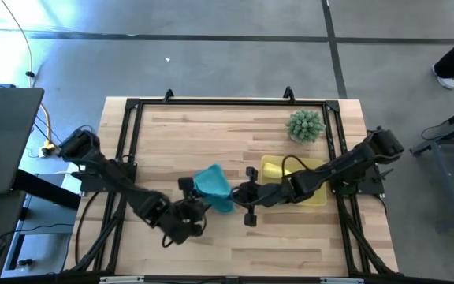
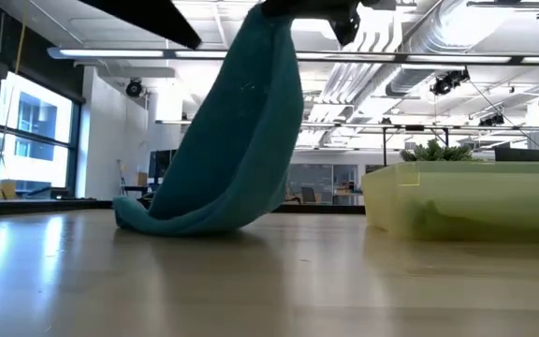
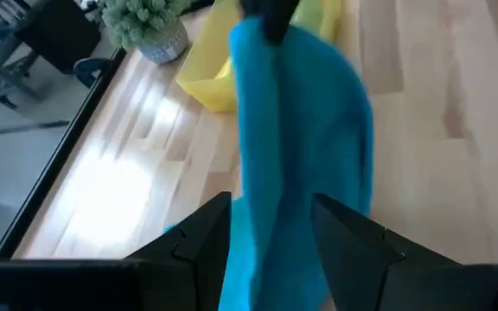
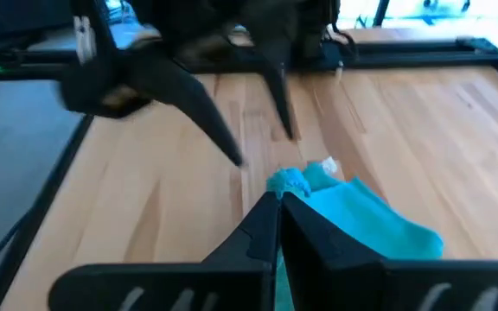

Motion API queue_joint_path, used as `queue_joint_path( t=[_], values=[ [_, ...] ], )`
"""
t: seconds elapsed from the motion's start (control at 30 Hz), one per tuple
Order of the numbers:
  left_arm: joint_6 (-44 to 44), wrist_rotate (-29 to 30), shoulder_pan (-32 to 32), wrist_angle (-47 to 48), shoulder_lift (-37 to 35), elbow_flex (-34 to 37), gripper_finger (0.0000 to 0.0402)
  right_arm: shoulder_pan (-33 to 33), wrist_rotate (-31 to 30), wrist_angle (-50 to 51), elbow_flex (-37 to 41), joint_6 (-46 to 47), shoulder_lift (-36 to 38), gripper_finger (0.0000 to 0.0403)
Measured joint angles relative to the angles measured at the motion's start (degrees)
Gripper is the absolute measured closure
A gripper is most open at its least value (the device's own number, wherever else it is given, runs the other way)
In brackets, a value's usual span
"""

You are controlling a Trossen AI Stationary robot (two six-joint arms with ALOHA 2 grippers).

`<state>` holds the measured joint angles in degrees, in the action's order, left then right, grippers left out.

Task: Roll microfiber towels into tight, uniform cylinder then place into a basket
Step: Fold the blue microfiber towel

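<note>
– Teal towel (image 1: 213, 188) first. Which pincer has it?

– Your right gripper (image 4: 279, 200). Its fingers are pressed together on the cloth's top edge. It holds that edge up off the table (image 1: 211, 126), roughly mid-table.

– And the cloth below the pinch?

– It hangs in a loose curved drape. In the low view the bottom fold lies on the wood. I'd say you hold it high so it falls open and can be laid flat.

– Rolled yet?

– No, nothing like a cylinder. The rolling step is not yet done.

– Your left gripper (image 3: 271, 229)?

– Fingers apart, just beside the towel on the side away from the basket, pointed at the hanging cloth. The teal shows between its fingers in its own wrist view. Whether they touch it, cannot tell. My guess is it is lined up to take a lower edge so you can stretch the cloth between both arms.

– Basket (image 2: 466, 197)?

– Just beside the towel, under your right forearm. It sits close, so the drop-off should be short. Something pale green shows through its wall; cannot tell what.

– Anything else?

– Spiky plant (image 1: 305, 125) behind the basket, clear of both arms. Risk: the one-point pinch lets the cloth bunch.
</note>
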<state>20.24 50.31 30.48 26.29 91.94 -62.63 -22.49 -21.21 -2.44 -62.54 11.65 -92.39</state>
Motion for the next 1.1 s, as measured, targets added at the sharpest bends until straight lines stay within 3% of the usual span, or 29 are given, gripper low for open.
queue_joint_path(
  t=[0.33,0.63,1.1],
  values=[
    [-5.26,-11.54,-8.19,-1.37,0.00,0.00,0.0250,-1.28,-0.15,0.45,-0.02,-7.82,2.80,0.0403],
    [-7.39,-21.10,-10.81,-2.41,0.00,0.00,0.0250,-1.30,-2.75,1.70,-0.02,-10.15,7.14,0.0403],
    [-1.98,-20.60,-10.23,-1.26,4.31,2.40,0.0250,-1.91,-6.25,3.06,-0.07,-11.76,12.65,0.0403]
  ],
)
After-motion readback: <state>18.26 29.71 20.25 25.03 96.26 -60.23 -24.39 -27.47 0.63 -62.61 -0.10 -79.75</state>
